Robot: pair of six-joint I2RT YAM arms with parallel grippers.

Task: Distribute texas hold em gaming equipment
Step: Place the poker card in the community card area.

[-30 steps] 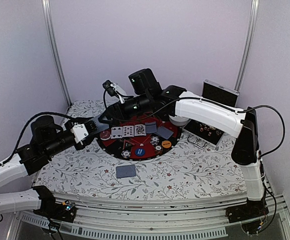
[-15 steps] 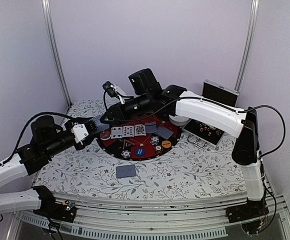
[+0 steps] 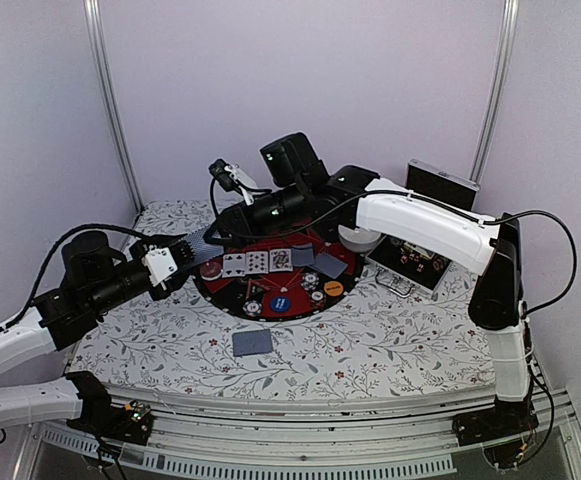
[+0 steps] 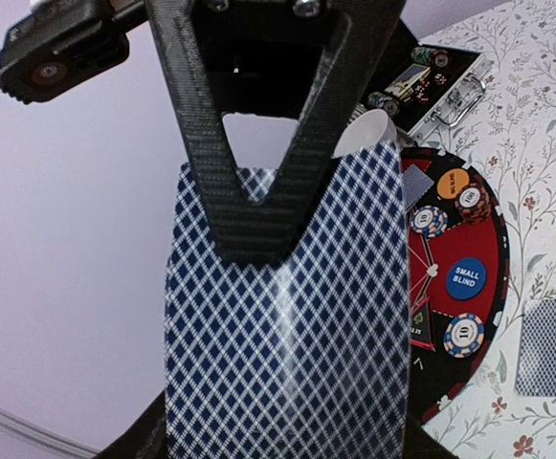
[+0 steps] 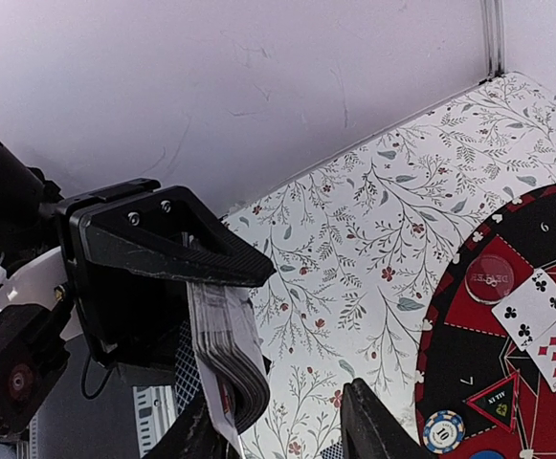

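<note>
Gripping cards, left pincer (right pincer apparently open).

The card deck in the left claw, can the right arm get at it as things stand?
Probably yes. The right claw hangs open close by the card deck, which the left claw holds up by one end, and nothing shows between them.
</note>
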